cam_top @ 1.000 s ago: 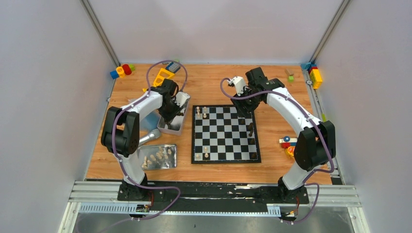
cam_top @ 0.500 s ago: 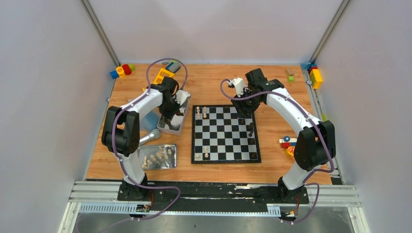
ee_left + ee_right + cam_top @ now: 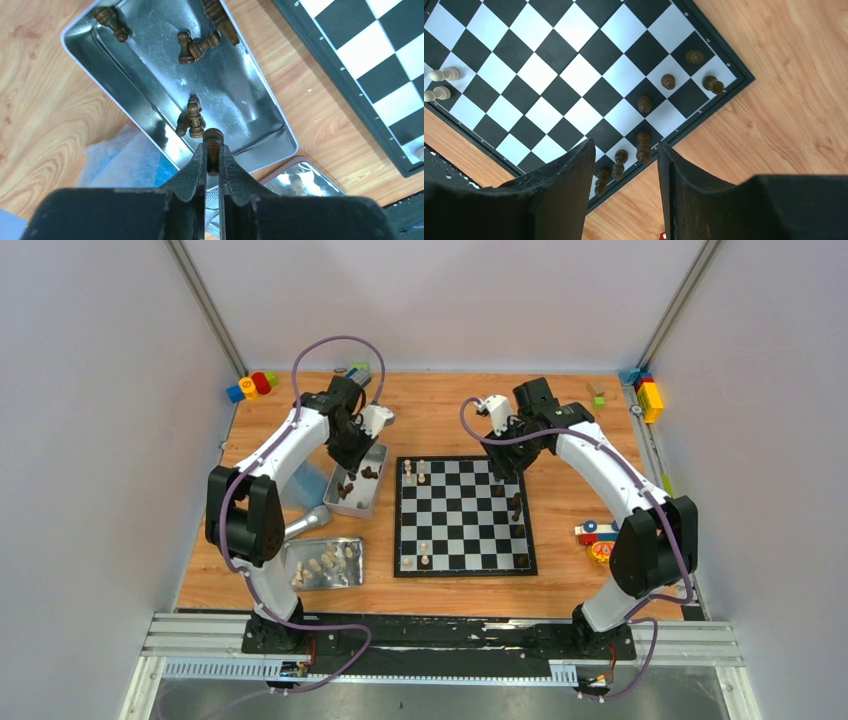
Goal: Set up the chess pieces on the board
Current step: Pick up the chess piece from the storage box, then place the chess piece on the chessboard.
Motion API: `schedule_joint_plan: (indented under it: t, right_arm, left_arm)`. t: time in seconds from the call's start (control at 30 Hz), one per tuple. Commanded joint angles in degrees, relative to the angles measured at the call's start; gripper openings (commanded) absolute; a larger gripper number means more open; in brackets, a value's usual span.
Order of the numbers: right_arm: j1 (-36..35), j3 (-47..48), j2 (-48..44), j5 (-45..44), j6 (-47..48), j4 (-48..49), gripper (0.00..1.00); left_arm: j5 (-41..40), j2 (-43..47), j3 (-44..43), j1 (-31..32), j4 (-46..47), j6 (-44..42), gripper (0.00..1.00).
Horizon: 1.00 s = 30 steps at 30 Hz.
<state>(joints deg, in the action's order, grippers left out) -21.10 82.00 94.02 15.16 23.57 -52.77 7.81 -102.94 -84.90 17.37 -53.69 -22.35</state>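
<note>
The checkered board [image 3: 462,530] lies mid-table. Dark brown pieces [image 3: 517,508] stand along its right edge and cream pieces [image 3: 414,472] on its left side. My left gripper [image 3: 352,460] hangs over a metal tray [image 3: 372,452] of loose dark pieces. In the left wrist view this gripper [image 3: 213,150] is shut on a dark brown piece [image 3: 213,137], held above the tray [image 3: 150,50]. My right gripper [image 3: 503,468] is open and empty over the board's far right corner. In the right wrist view [image 3: 626,150] dark pieces [image 3: 643,145] stand just beyond its fingers.
A second tray [image 3: 357,545] with cream pieces sits near the front left. A blue plastic bag [image 3: 120,155] and a silver object [image 3: 310,520] lie beside the trays. Toy blocks sit at the back left [image 3: 250,385], back right [image 3: 648,397] and right of the board [image 3: 593,533].
My left gripper has lifted up and back out of the dark-piece tray with a dark piece in it. My right gripper has shifted only slightly.
</note>
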Motion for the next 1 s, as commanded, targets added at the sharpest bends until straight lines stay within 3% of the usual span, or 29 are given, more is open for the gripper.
schedule_joint_plan:
  t: [0.0, 0.37, 0.67, 0.97]
  right_arm:
    - [2.4, -0.1, -5.5, 1.5, -2.0, 2.5, 0.49]
    - [12.4, -8.0, -17.0, 5.4, -4.4, 4.6, 0.49]
    - [27.6, -18.1, -25.8, 10.4, -5.7, 7.8, 0.49]
    - [38.6, -24.6, -30.2, 14.9, -5.4, 9.6, 0.49]
  left_arm:
    - [2.6, 4.2, -5.1, 1.9, -4.8, 1.7, 0.01]
    - [2.7, 1.0, -16.1, 17.4, -8.4, 5.4, 0.00]
    - [2.2, -13.7, -33.0, 32.6, -11.5, 5.9, 0.00]
    - [2.8, -27.3, -44.0, 41.6, -14.6, 5.0, 0.01]
